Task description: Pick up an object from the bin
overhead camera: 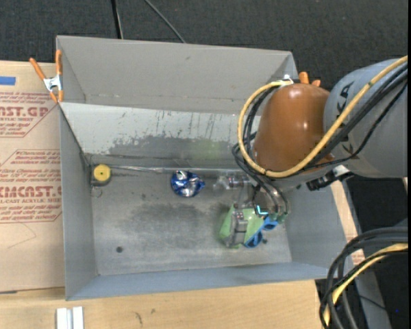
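My gripper [244,226] reaches down into the right part of the bin, directly over a green thing [228,228] with a blue thing [264,233] against its right side. The fingers stand at or round the green thing, close to the bin floor. A crumpled blue-and-white wrapper-like thing [185,184] lies left of the gripper, near the middle of the bin. A small yellow round thing [101,174] sits at the far left by the bin's wall.
The arm with its orange dome and yellow cables hangs over the bin's right side, hiding the far right corner. The bin's front left floor carries nothing but scuff marks.
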You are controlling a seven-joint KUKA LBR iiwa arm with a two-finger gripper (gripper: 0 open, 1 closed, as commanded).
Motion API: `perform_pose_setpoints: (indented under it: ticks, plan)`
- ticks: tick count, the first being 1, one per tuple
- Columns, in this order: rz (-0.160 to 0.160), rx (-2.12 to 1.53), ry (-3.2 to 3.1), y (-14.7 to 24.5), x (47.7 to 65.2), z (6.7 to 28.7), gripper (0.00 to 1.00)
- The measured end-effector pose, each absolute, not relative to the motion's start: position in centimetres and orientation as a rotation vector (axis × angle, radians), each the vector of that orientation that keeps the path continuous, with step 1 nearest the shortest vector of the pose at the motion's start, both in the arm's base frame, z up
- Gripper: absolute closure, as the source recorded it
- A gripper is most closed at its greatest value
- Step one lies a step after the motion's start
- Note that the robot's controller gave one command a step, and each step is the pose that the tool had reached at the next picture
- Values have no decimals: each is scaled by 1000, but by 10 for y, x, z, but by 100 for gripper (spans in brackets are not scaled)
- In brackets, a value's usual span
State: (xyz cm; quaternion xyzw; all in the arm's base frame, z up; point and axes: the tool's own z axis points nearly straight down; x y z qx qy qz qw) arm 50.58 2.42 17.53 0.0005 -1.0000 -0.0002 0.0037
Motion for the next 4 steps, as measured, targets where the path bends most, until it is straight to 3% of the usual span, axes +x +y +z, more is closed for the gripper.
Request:
perform_pose_setpoints:
  ticks: [1,2,3,4]
  plan:
    - [-5,133,-3125,-41,543,80,0]
    - [3,303,-3130,-93,573,70,0]
    - [-3,304,-3128,-90,572,69,100]
    - [2,310,-3135,-60,539,213,100]
